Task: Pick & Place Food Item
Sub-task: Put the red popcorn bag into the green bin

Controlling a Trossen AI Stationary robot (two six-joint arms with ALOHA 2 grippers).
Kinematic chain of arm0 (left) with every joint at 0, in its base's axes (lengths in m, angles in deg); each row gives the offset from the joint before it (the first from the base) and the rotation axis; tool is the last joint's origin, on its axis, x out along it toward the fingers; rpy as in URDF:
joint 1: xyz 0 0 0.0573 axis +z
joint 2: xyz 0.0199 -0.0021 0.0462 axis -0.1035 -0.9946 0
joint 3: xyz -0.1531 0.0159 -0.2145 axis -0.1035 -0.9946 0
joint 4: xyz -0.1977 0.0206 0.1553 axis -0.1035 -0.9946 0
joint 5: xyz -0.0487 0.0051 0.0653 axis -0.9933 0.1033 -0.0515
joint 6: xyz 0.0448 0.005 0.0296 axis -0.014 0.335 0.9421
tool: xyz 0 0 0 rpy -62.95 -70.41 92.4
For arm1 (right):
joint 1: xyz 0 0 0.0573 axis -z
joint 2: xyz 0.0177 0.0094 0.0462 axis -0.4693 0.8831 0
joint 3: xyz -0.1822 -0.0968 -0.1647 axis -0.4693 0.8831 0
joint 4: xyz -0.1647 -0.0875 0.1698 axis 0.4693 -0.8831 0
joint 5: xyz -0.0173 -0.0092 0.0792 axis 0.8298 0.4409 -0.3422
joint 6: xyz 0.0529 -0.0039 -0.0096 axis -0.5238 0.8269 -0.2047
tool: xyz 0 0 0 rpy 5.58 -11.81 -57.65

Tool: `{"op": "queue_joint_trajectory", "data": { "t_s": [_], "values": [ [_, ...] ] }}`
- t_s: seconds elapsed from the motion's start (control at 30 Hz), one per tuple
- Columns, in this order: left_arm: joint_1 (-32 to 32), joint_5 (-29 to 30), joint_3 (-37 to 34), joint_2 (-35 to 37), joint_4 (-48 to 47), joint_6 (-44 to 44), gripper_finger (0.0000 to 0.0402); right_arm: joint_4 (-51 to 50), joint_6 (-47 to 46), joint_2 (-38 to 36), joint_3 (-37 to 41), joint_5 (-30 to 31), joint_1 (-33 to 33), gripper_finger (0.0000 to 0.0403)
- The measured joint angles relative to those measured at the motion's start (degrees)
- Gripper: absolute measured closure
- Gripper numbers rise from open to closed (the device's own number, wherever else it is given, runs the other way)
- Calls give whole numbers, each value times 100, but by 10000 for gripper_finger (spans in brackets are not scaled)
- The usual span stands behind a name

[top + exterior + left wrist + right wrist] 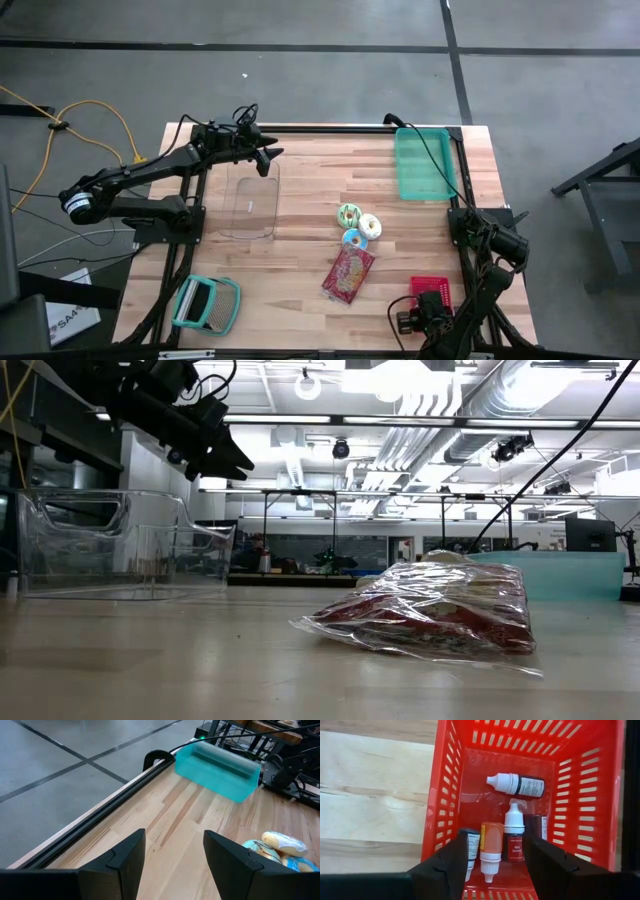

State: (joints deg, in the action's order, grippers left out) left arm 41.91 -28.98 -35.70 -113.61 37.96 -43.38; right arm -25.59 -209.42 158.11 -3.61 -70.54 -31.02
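Right gripper (492, 865) hides part of red basket (445, 810), jaws parted.

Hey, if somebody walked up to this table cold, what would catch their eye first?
Probably the red basket at the table's near right corner, with small dropper bottles in it and the open right gripper poised just over them. Next, the shiny snack bag mid-table beside three wrapped donuts. The open left gripper hangs over the clear bin, with a teal tray at the far right.
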Motion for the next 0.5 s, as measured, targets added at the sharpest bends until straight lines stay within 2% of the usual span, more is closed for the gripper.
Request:
{"op": "queue_joint_trajectory", "data": {
  "t_s": [0.2, 0.5],
  "values": [
    [-1, 0, 0, 2, -1, 0, 207, -141, -4, -54, 0, 2, 1, 229],
    [-1, 0, 0, 1, -1, 2, 207, -305, -27, -504, 0, 123, 0, 229]
  ]
}}
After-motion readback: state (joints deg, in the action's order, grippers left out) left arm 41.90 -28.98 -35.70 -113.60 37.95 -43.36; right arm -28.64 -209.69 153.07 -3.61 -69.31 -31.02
